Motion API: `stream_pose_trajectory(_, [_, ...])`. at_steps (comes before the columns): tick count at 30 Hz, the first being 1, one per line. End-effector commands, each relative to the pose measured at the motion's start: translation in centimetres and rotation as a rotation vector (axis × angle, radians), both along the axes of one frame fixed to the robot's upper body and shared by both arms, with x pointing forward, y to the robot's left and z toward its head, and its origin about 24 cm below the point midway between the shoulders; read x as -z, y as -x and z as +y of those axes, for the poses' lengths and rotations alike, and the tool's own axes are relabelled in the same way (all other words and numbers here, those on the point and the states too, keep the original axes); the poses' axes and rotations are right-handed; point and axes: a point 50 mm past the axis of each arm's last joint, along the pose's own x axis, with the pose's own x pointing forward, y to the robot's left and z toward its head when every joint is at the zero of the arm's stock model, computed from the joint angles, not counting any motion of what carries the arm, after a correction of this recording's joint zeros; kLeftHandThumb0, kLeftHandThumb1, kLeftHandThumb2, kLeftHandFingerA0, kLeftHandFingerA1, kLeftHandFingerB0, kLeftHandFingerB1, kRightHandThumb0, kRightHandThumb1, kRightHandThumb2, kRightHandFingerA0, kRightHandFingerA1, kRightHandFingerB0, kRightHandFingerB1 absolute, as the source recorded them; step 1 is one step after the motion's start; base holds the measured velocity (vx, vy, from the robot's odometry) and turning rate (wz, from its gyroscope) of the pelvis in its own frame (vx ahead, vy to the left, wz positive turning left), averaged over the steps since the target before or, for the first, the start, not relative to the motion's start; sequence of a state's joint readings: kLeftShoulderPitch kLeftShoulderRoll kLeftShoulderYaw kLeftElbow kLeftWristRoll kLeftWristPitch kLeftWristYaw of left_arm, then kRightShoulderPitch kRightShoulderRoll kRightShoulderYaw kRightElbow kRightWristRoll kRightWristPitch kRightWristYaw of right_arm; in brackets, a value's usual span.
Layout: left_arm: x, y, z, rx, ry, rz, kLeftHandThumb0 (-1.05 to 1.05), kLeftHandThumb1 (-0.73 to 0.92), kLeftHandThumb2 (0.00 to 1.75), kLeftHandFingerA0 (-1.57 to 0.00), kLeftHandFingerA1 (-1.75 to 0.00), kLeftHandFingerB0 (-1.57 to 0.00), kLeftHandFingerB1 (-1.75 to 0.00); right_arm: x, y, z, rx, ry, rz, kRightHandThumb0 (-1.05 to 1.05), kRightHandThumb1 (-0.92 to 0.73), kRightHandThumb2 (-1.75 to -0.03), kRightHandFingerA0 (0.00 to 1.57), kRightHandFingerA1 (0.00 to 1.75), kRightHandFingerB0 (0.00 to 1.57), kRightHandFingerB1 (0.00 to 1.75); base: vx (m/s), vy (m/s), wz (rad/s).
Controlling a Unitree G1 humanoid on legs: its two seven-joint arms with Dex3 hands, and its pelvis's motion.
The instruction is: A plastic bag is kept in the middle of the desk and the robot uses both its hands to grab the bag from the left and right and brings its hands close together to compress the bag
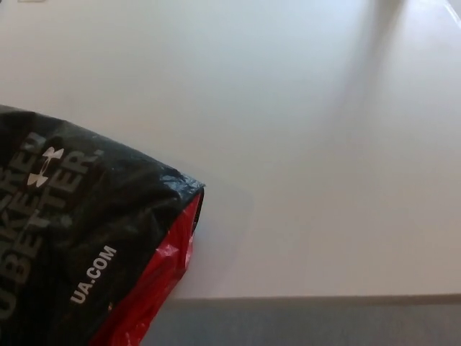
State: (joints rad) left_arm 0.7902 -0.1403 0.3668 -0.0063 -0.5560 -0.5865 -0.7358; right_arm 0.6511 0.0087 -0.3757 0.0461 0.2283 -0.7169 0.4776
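Black-red plastic bag [86, 238], one, held up over desk [310, 144] edge.

- A plastic bag [79, 238] fills the near left corner, cut off by the left and bottom edges of the view.
- Its top face is black and crinkled, with white lettering reading "UA.COM" and parts of larger words beside a small logo.
- A glossy red side panel runs down its right edge.
- It is held up above a pale tabletop [310, 144], across the near edge.
- Grey floor [324, 324] shows along the bottom.
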Motion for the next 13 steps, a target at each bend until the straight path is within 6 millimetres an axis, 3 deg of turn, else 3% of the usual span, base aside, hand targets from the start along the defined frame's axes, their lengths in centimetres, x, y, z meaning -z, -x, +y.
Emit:
stream_pose_trajectory(1, [-1.48,0.97,-0.11,0.022,-0.126,-0.161,-0.81,0.67,1.08,0.0,-0.24,-0.05,-0.23,-0.71,-0.05,0.5,-0.03,0.146,-0.104,-0.84,-0.79,-1.09,0.03,0.2,0.05,0.23,0.0,0.0,0.0])
stream_pose_trajectory(9, [-1.43,0.66,0.03,0.03,-0.144,-0.195,-0.85,0.69,1.08,0.0,-0.23,-0.1,-0.21,-0.74,-0.32,0.67,-0.027,0.164,-0.126,-0.78,-0.76,-1.08,0.0,0.24,0.03,0.26,0.0,0.0,0.0])
stream_pose_trajectory(10, [-1.45,0.69,0.0,0.031,-0.142,-0.193,-0.86,0.69,1.09,0.0,-0.22,-0.1,-0.21,-0.69,-0.39,0.6,-0.029,0.171,-0.123,-0.73,-0.91,-0.7,0.01,0.25,0.01,0.26,0.0,0.0,0.0])
stream_pose_trajectory(13, [-1.42,0.78,-0.08,0.012,-0.138,-0.196,-0.82,0.67,1.07,0.0,-0.28,-0.11,-0.26,-0.82,-0.58,0.64,-0.04,0.175,-0.134,-0.73,-0.9,-0.7,0.02,0.21,0.03,0.24,0.0,0.0,0.0])
